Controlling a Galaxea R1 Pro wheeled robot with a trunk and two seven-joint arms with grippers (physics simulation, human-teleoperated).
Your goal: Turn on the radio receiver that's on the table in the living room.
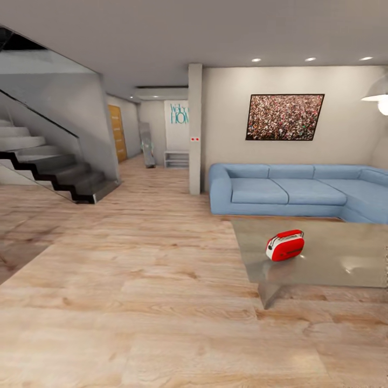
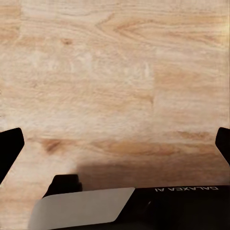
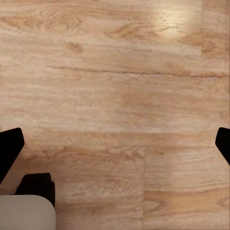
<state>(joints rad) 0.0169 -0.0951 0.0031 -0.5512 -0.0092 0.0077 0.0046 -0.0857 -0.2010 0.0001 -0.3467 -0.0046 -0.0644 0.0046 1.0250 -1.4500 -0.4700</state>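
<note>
Black fingertips of the left gripper (image 2: 115,143) stand at the two edges of the left wrist view, far from each other, so I read these jaws as wide open and holding nothing; under them I see only the light wood floor (image 2: 96,72). With the right gripper (image 3: 115,143) it is the same: its dark fingertips sit at the two sides of the right wrist view, the jaws are spread and empty, and the floor planks lie below. Looking further out through the head view, the radio receiver (image 1: 284,245) is small and red with a white edge band, and it stands on the glossy grey table (image 1: 345,269), near the table's left front corner and ahead of me, to the right. Behind the table is the blue sofa (image 1: 291,191), with the crowd picture (image 1: 284,117) on the beige wall above it; the staircase (image 1: 54,167) is far at the left. I am not yet close enough to reach. I judge the radio as a light, stiff box with a hard shell, and on this smooth top it may slide when I push it. I think it is better to press the dial or a switch on its face gently, or to steady it by the thin top handle, than to squeeze the body.
</note>
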